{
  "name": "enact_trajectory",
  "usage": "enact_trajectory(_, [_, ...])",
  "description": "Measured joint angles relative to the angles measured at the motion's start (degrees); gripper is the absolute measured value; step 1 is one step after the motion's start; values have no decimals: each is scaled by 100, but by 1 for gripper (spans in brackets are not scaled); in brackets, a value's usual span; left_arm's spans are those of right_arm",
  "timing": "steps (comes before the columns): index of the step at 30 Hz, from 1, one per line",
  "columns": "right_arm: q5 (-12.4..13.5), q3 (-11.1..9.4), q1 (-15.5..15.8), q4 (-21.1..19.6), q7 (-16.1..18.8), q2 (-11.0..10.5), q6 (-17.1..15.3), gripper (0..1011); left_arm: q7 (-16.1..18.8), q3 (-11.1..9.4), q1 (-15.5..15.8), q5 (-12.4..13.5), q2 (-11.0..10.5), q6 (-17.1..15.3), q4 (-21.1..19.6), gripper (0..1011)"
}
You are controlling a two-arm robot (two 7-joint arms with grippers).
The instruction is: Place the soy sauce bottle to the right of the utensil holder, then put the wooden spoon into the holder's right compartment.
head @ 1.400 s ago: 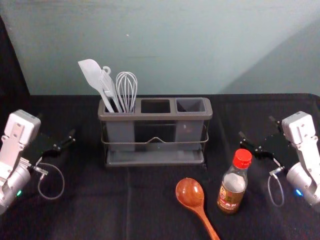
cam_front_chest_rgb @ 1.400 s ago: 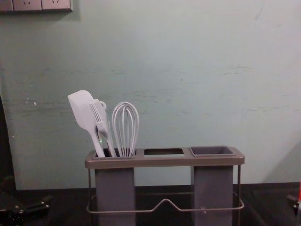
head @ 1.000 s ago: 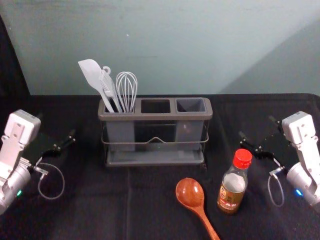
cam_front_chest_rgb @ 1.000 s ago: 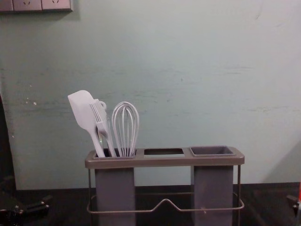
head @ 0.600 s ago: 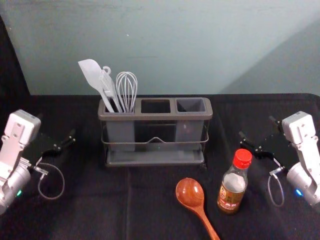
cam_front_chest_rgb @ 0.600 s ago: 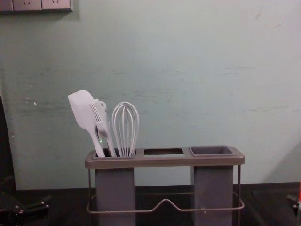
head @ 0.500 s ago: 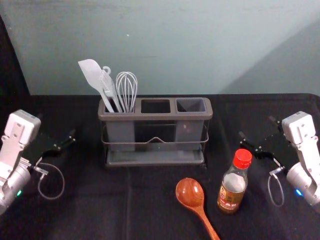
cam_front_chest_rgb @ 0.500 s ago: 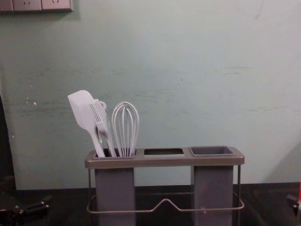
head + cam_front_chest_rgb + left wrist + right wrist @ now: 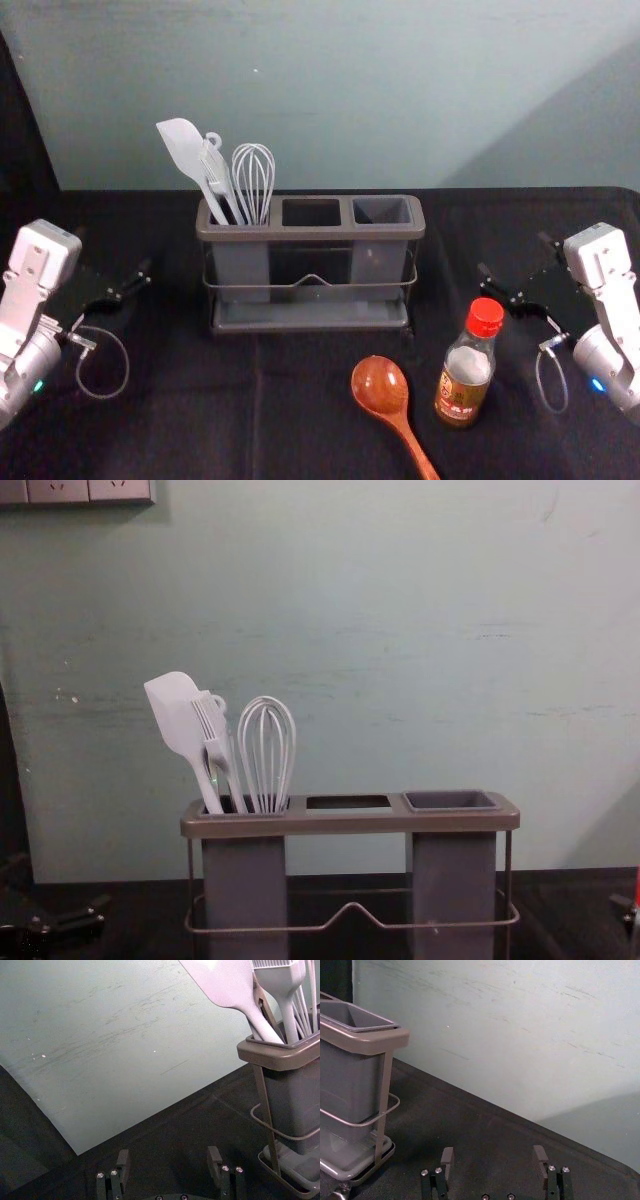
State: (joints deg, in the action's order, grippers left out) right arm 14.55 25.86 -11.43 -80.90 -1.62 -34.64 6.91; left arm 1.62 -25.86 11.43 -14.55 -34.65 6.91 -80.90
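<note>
In the head view the soy sauce bottle (image 9: 465, 370), red-capped, stands upright in front of the holder's right end. Just left of it the wooden spoon (image 9: 382, 388) lies bowl-up, handle toward the near edge. The grey utensil holder (image 9: 310, 234) has its right compartment (image 9: 382, 211) empty. At the right, beyond the bottle, is my right gripper (image 9: 515, 270); in the right wrist view the right gripper (image 9: 493, 1160) is open with nothing between its fingers. My left gripper (image 9: 115, 265) is at the far left, away from the holder; the left wrist view has the left gripper (image 9: 169, 1160) open and empty.
A white spatula (image 9: 184, 152), a brush and a whisk (image 9: 253, 180) stand in the holder's left compartment. Behind the black-covered table (image 9: 180, 400) rises a pale green wall (image 9: 350, 90). Cable loops hang from both wrists.
</note>
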Motion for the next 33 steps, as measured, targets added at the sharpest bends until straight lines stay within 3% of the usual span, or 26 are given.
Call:
enact_trajectory(11, [0,0,0,0,0,0,0,1003,0,0,0,0,0,0,0,1011])
enact_trajectory(16, [-209,-33,156,-162,-117,-34,25,1002,0,0,0,0,0,0,0,1011])
enact_trajectory(26, [-542,-315,1081,-1050,-409,-473,219,1002,0,0,0,0,0,0,0,1011])
enact_trajectory(33, [-676,-730,1976,-1727,-750,-858,388,1003,0,0,0,0,0,0,0,1011])
